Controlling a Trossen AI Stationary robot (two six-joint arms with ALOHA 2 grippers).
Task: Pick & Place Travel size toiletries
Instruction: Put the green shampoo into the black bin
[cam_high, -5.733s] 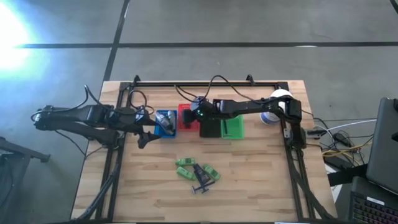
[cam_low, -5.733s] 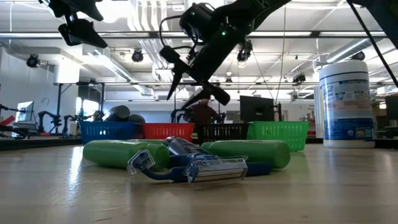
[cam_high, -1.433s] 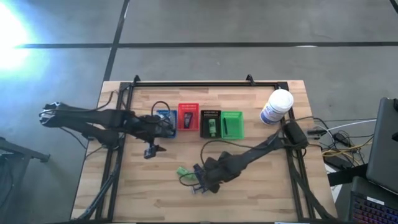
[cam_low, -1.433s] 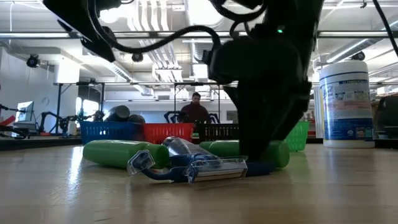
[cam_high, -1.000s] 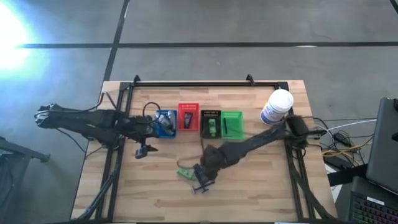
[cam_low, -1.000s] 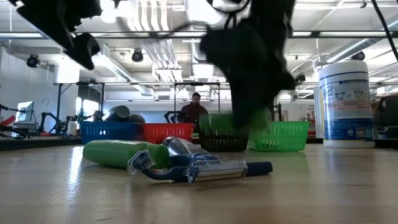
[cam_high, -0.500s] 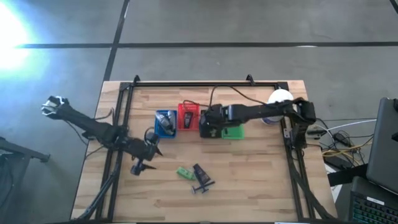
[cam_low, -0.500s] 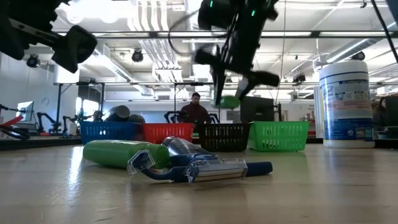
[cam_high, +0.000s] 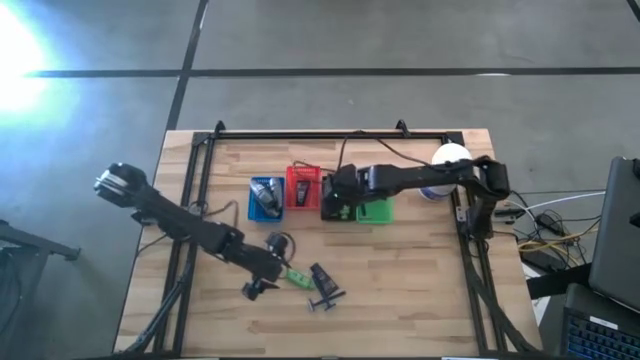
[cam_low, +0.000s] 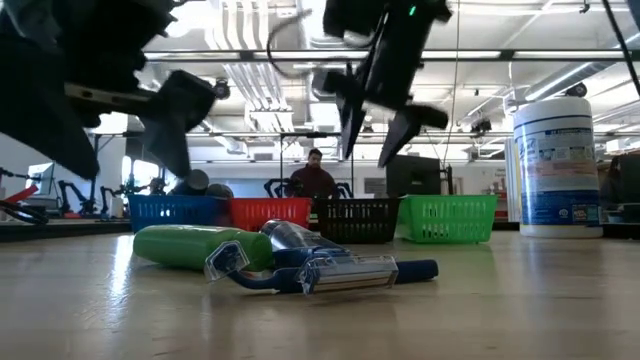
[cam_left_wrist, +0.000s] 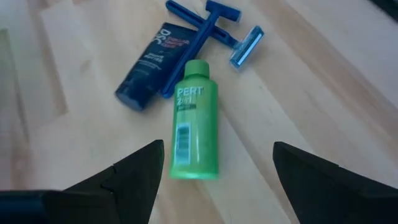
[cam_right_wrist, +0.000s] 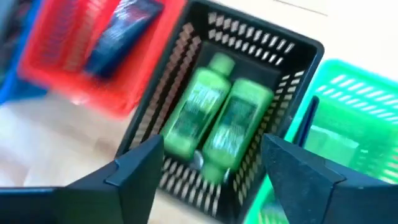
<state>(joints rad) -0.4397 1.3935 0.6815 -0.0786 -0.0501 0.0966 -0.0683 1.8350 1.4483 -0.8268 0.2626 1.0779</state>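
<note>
A green Pert bottle (cam_high: 297, 277) lies on its side on the table near the front middle, beside a dark blue tube (cam_high: 320, 274) and two blue razors (cam_high: 326, 298). My left gripper (cam_high: 272, 268) is open just left of the bottle, which lies ahead between its fingers in the left wrist view (cam_left_wrist: 194, 121) without touching them. My right gripper (cam_high: 338, 207) is open and empty above the black basket (cam_right_wrist: 298, 46), in which two green bottles (cam_right_wrist: 217, 121) lie side by side.
Blue (cam_high: 265, 197), red (cam_high: 302, 187), black and green (cam_high: 376, 208) baskets stand in a row at the table's middle back. The red basket holds a blue tube (cam_right_wrist: 124, 25). A big white container (cam_high: 450, 157) stands at the back right. A person shows in the room beyond (cam_low: 313, 178).
My right gripper has carried a green bottle from the pile up to the black basket and let it go; the bottle now lies in the basket. My left gripper has swung from the table's left side toward the near middle, up to the remaining green bottle.
</note>
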